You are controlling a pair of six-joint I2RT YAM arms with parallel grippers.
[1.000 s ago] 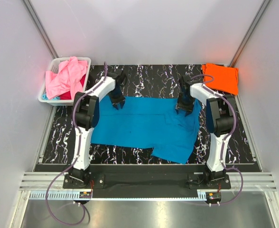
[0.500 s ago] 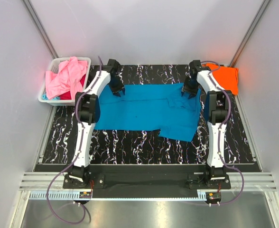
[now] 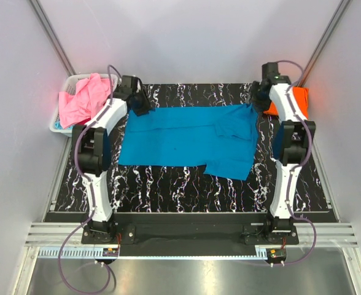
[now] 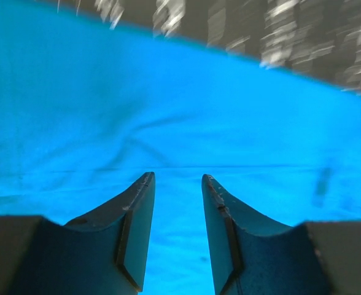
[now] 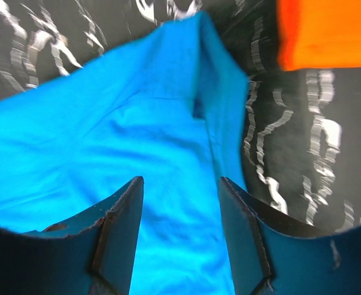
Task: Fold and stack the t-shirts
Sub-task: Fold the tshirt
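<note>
You have the blue shirt (image 3: 186, 138) spread flat on the table (image 3: 168, 178). Your left gripper (image 4: 175, 181) hangs over the shirt's far left corner, fingers apart with nothing between them. Your right gripper (image 5: 180, 184) hangs over its far right corner, fingers also apart and empty. The orange shirt (image 3: 301, 98) lies folded just right of the blue shirt. The pink shirt (image 3: 82, 98) is heaped in the basket (image 3: 58, 126) off its left end.
</note>
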